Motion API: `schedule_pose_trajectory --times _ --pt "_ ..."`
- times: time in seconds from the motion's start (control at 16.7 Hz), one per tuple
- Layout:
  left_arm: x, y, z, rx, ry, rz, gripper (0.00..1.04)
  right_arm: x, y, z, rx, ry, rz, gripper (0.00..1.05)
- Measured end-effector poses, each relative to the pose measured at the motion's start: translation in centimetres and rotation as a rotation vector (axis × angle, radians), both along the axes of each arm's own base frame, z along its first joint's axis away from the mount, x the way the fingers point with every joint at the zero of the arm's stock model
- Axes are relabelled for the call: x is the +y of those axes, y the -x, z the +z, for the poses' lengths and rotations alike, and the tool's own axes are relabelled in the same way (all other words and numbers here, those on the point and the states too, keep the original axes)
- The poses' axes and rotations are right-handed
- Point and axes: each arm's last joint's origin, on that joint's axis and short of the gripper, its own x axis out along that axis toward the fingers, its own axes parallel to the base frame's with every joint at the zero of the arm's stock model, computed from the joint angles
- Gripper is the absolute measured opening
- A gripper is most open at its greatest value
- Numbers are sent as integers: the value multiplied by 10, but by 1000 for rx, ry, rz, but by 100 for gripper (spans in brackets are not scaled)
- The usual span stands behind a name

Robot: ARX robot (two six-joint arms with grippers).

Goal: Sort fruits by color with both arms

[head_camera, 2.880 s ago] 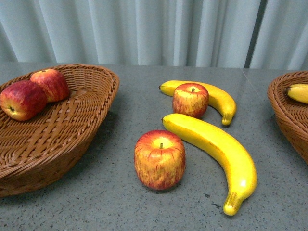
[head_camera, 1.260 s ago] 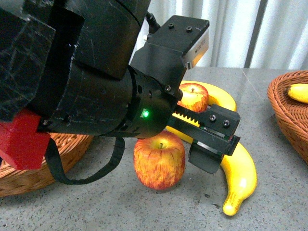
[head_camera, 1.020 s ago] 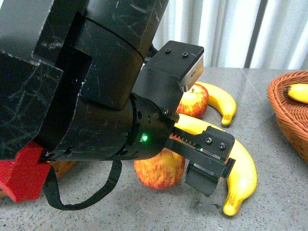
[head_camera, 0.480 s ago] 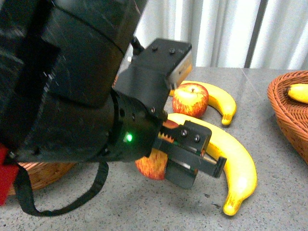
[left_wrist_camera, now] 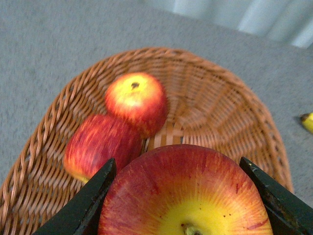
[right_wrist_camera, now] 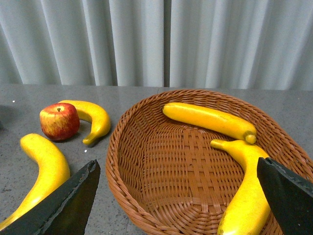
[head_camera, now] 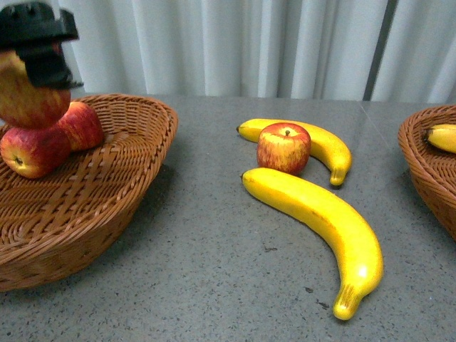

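Apples, front view: held apple (head_camera: 32, 96) clamped in left gripper (head_camera: 39, 60), hanging over left basket (head_camera: 146, 117), right above two basket apples (head_camera: 34, 151).
Table, front view: loose apple (head_camera: 283, 148) sits betw. far banana (head_camera: 324, 146) and near banana (head_camera: 320, 217); just in front of far one, contact can't tell.
Near banana axis: diag., from table centre twd near-right, dark tip farthest from cam.
Left wrist view: fingers (left_wrist_camera: 83, 205) shut hard on both flanks of held apple, stem end up; basket weave and both basket apples directly beneath. Judged: release alone should do it, though it may roll off them.
Right wrist view: right gripper (right_wrist_camera: 176, 200) spread wide, empty; right basket (right_wrist_camera: 127, 127) below w/ stored bananas (right_wrist_camera: 210, 120).
Next-move relation: table bananas lie just beside right basket, centre side, so right arm nearer; loose apple suits left arm.
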Motion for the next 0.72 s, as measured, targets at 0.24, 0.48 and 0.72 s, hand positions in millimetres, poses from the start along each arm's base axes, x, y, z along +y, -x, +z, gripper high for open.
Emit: schedule_pose_trajectory --times 0.24,0.48,0.72 --pt "3 10 -39 111 98 -14 66 0 0 0 0 0 0 98" --pt "1 18 -58 169 99 -2 66 0 0 0 0 0 0 98" --pt "-18 30 -32 70 81 -49 97 0 0 0 0 0 0 98"
